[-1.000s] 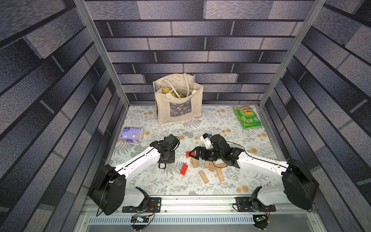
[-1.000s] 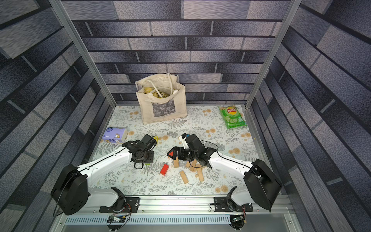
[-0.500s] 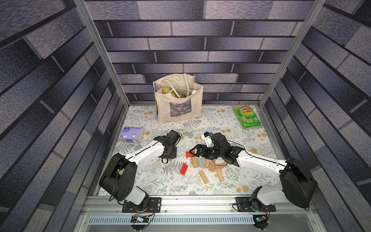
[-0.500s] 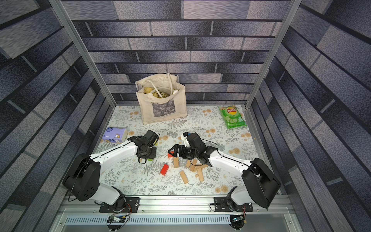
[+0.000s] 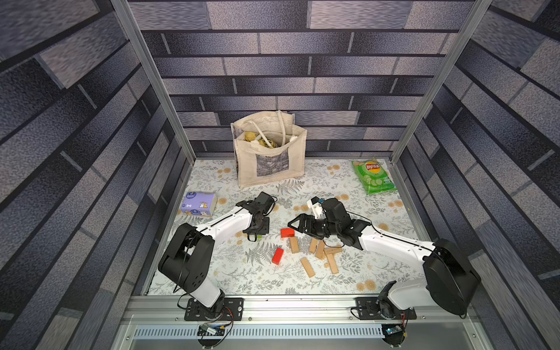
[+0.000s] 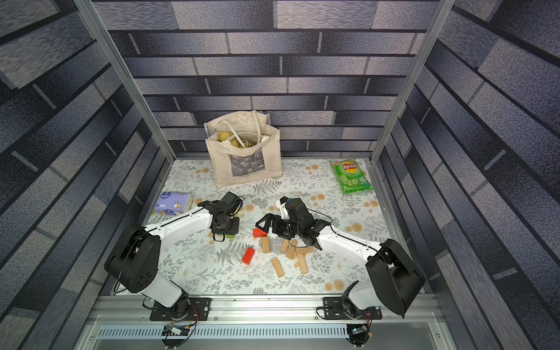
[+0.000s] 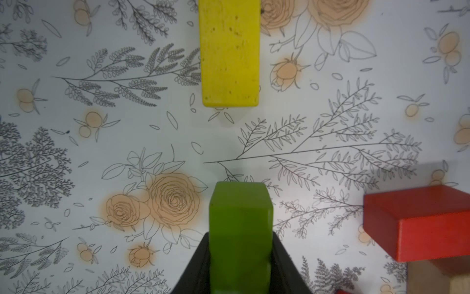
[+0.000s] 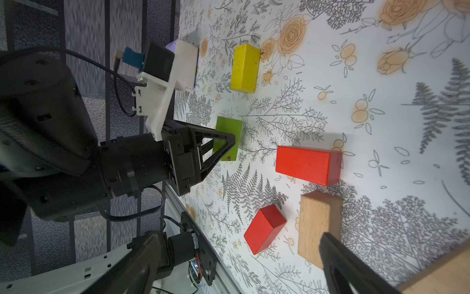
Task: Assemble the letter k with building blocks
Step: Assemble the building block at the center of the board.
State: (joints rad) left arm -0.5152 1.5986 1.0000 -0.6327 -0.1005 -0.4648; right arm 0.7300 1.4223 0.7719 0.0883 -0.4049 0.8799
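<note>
I have the green block [image 7: 241,219] clamped between the fingers of the left pincer [image 7: 241,245], its free end poking out past the tips, low over the mat [image 7: 101,152] (I cannot tell whether it touches). Straight ahead of those tips, with a gap of bare mat between, the yellow block [image 7: 230,51] lies flat in line with the green one. A red block [image 5: 287,232] lies on its broad face between the two pincers, just beside the tips of the right pincer [image 5: 295,226], whose jaws stand wide apart with nothing in them. Back from that pincer, toward the arm bases, a second red block [image 5: 277,256] sits alone, and the tan blocks [image 5: 320,250] lie loose at mixed angles beside and under the right arm. Well beyond both pincers stand the tote [image 5: 269,163] and crisp bag [image 5: 374,175]. The tissue pack [image 5: 198,204] lies out past the left pincer.
</note>
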